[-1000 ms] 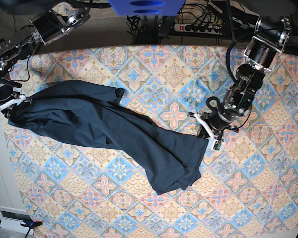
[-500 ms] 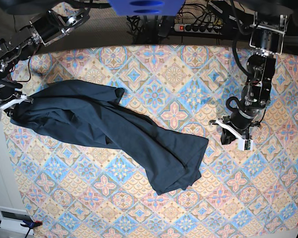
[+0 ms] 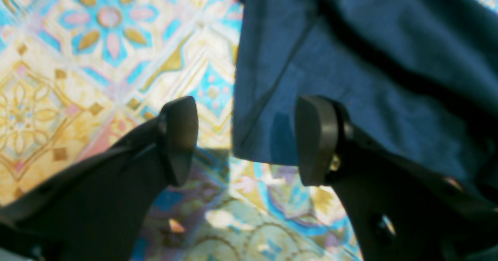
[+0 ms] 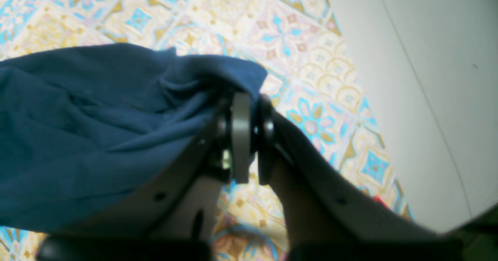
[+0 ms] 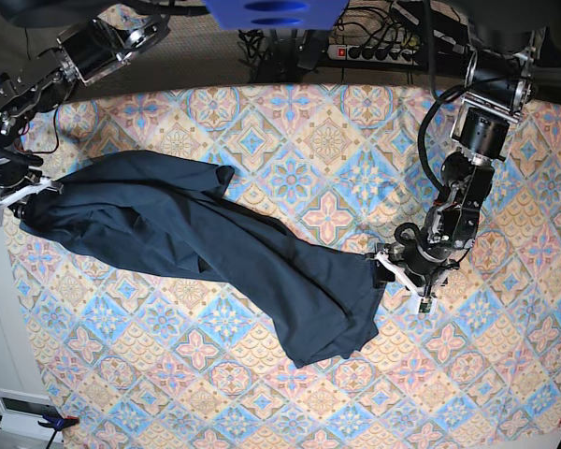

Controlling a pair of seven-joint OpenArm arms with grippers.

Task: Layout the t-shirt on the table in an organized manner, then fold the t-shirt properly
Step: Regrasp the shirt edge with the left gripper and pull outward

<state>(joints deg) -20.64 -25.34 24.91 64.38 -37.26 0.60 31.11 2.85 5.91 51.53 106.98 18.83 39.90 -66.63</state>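
Observation:
The dark navy t-shirt (image 5: 196,234) lies bunched in a long diagonal band across the table (image 5: 505,374), from the far left to right of centre. My left gripper (image 5: 402,285) stands open at the band's right end. In the left wrist view its fingers (image 3: 179,136) straddle the t-shirt's hem corner (image 3: 268,128), which lies flat on the cloth. My right gripper (image 5: 21,198) is shut on the t-shirt's left end, near the table's left edge. In the right wrist view that gripper (image 4: 251,136) pinches a gathered fold of the t-shirt (image 4: 97,136).
A power strip (image 5: 383,51) and cables lie beyond the table's far edge. Grey floor (image 4: 428,78) lies just past the table's left edge by my right gripper. A small white box (image 5: 23,412) sits at the lower left corner.
My left gripper swung away to the right of the t-shirt, then came back to its right edge and opened wide. The right arm has stayed in place, holding the left end.

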